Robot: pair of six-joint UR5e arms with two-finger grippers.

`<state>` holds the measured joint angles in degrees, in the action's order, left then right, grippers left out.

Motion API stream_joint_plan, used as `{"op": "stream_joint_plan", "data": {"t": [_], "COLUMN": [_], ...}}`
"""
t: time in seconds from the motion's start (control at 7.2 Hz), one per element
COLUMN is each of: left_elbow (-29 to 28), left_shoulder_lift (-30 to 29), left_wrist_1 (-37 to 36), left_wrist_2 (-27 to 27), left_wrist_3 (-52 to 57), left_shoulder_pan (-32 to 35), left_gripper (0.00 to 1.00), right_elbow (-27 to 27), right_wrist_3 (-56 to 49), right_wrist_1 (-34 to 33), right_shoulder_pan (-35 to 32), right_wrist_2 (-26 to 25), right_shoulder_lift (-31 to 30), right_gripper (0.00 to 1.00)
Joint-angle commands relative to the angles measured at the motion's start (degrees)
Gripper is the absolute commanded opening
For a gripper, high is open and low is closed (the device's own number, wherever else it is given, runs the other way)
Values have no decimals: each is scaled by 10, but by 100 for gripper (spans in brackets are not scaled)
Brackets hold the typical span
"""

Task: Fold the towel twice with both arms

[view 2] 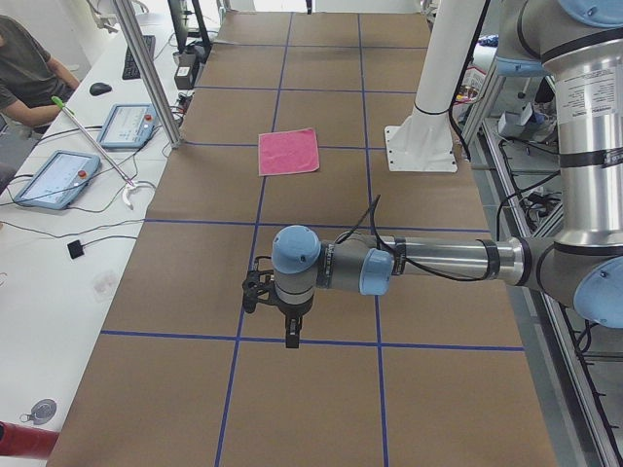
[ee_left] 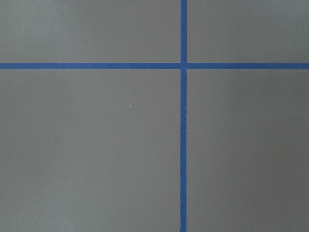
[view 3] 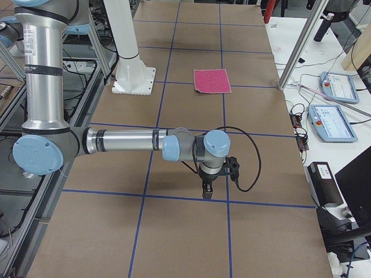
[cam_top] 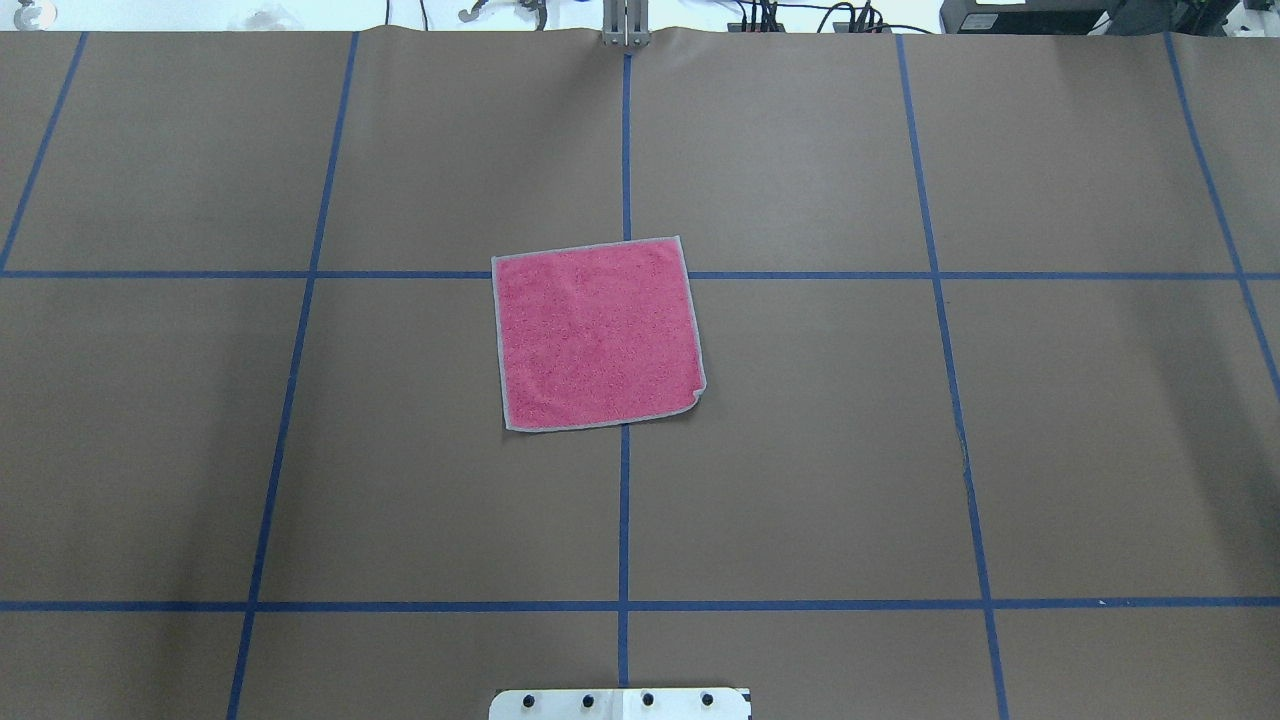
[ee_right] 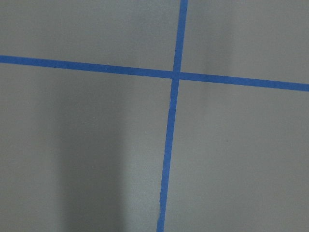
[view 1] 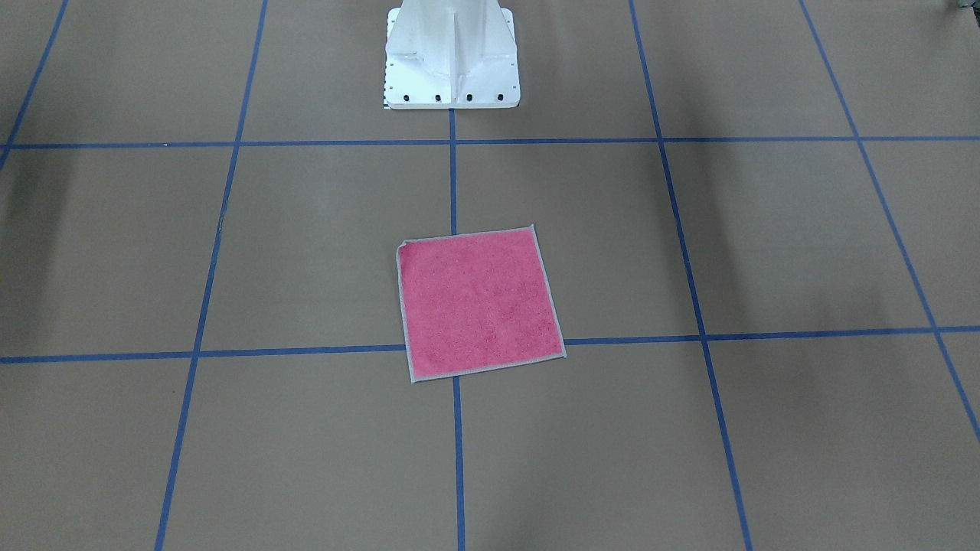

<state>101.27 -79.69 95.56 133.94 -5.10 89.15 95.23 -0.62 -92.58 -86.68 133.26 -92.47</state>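
Towel flat, soft, limp, light; pinch two hem corners. Left end effector, right end effector: cannot tell how open.

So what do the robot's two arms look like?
The left silver-grey tubular arm and the right silver-grey tubular arm have rounded light blue joint caps. A black cable loops along each to the wrist. Each ends in a small black part: the left gripper and the right gripper. A printed white label sits on the left arm.
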Motion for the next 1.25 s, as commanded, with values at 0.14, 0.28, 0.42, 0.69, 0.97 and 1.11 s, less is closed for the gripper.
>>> {"op": "stream_joint_plan", "data": {"t": [0.14,0.28,0.42,0.69,0.97,1.11], "left_elbow": [0,-3,-9,-16,-16,-16], "left_shoulder_lift": [2,3,2,-1,-1,-1], "left_wrist_1": [1,1,1,0,2,16], "left_wrist_2": [2,3,3,4,4,4], "left_wrist_3": [-4,-4,-4,-6,-4,-3], "left_shoulder_pan": [0,0,0,-1,-1,-1], "left_gripper": [100,100,100,100,100,100], "right_elbow": [5,3,8,13,14,14], "right_wrist_3": [-1,-6,-1,-2,-2,-2], "right_wrist_1": [3,4,4,4,21,40], "right_shoulder_pan": [-2,-2,-2,-1,-1,-1], "right_wrist_2": [10,17,18,35,31,31], "right_shoulder_lift": [-10,-15,-13,-15,-17,-17], "right_gripper": [100,100,100,100,100,100]}}
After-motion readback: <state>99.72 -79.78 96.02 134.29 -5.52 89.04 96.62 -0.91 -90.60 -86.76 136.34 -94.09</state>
